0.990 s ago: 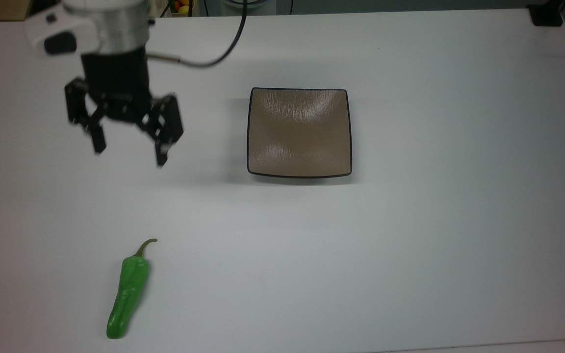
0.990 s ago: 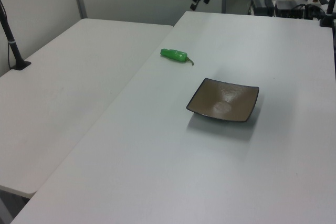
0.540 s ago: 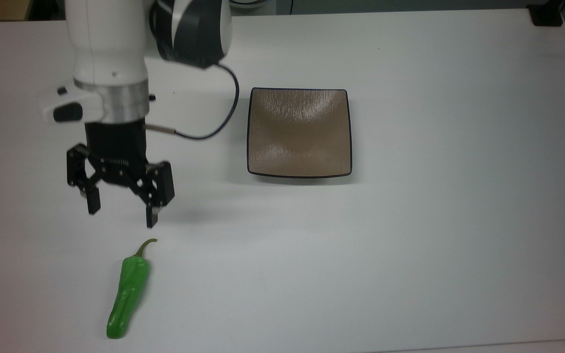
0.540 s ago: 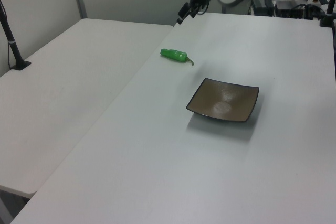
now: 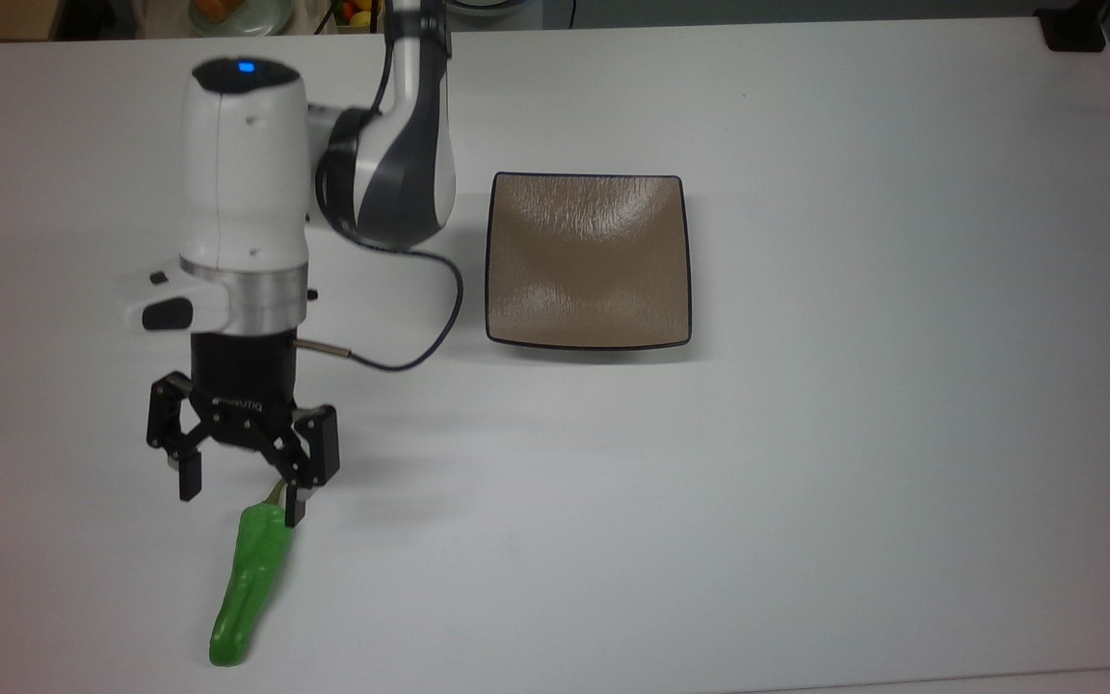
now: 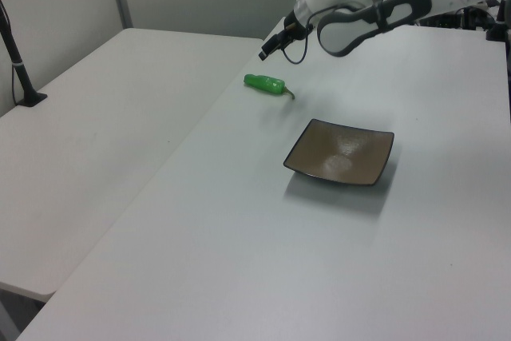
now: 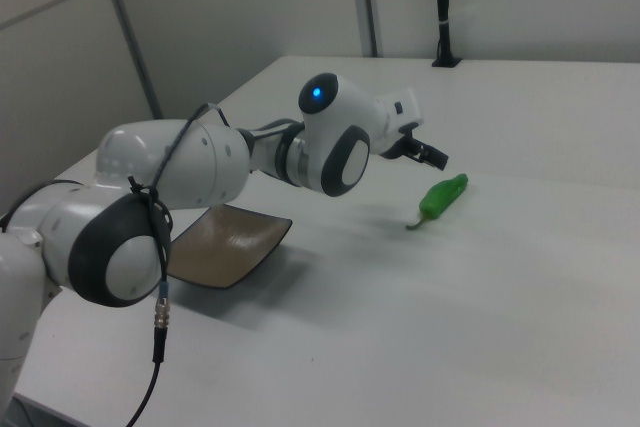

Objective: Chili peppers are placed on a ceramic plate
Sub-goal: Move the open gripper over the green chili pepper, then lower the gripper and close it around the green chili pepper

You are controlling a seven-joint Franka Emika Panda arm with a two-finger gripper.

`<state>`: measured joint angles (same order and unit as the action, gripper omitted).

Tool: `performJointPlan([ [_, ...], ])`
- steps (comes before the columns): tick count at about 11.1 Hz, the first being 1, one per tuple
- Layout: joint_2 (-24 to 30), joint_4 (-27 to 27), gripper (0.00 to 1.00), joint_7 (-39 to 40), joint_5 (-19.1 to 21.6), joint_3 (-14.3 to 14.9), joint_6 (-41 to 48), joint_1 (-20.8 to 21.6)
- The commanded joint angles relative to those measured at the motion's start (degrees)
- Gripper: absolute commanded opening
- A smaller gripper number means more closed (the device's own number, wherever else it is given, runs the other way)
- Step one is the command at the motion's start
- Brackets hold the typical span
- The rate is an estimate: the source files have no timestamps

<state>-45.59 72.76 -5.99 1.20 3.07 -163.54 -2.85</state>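
Top view: a white table (image 5: pixel 806 482) seen from above, with a white robot arm (image 5: pixel 247 193) reaching in from the top edge.
Gripper: black two-finger gripper (image 5: pixel 242 506), its fingers spread wide and holding nothing; it sits at the stem end of the pepper, with one fingertip (image 5: pixel 296 509) overlapping the stem area in the top view.
Pepper: one long green pepper (image 5: pixel 249 588) lying flat on the table near the top view's lower left, stem end towards the gripper; in the left view (image 6: pixel 265 84) it lies past the plate, near the table's edge.
Height: in the left view the gripper (image 6: pixel 265 51) hangs above the pepper, apart from it.
Plate: square brown plate (image 5: pixel 588 260) with a dark rim, nothing on it, well apart from the pepper, towards the top view's upper right of it.
Cable: a dark cable (image 5: pixel 420 337) loops from the wrist across the table between arm and plate, stopping short of the plate.
Path: bare table lies between pepper and plate.
Second table: another white table (image 6: pixel 88 141) adjoins at the left view's left, carrying a black post (image 6: pixel 17 57).
Right view: the arm's big white joints (image 7: pixel 180 187) stand in front of the plate (image 7: pixel 225 247) and hide part of it; the pepper (image 7: pixel 440 197) lies beyond them.
Background: clutter beyond the table's far edge, too unclear to name.
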Motion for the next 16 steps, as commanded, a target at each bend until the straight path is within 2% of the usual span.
performJointPlan([
  [1,-6.8,-4.7,1.00,-0.3,0.6,1.1,-5.8,0.4],
  [6,-13.2,-6.1,1.00,-0.4,0.6,1.1,-12.3,0.0],
  [10,-13.6,-6.0,1.00,-0.3,0.6,1.1,-13.6,-0.4],
  [11,-13.6,-6.0,0.89,-0.3,0.6,1.0,-13.6,-0.5],
  [12,-13.6,-6.0,0.74,-0.1,0.6,1.0,-13.6,-0.5],
  [13,-13.6,-6.0,0.37,0.2,0.5,1.1,-13.6,-0.5],
  [14,-13.6,-6.0,0.21,0.3,0.4,1.1,-13.6,-0.5],
  [15,-13.6,-6.0,0.13,0.3,0.4,1.1,-13.6,-0.5],
  [16,-13.6,-6.0,0.12,0.3,0.4,1.1,-13.6,-0.7],
])
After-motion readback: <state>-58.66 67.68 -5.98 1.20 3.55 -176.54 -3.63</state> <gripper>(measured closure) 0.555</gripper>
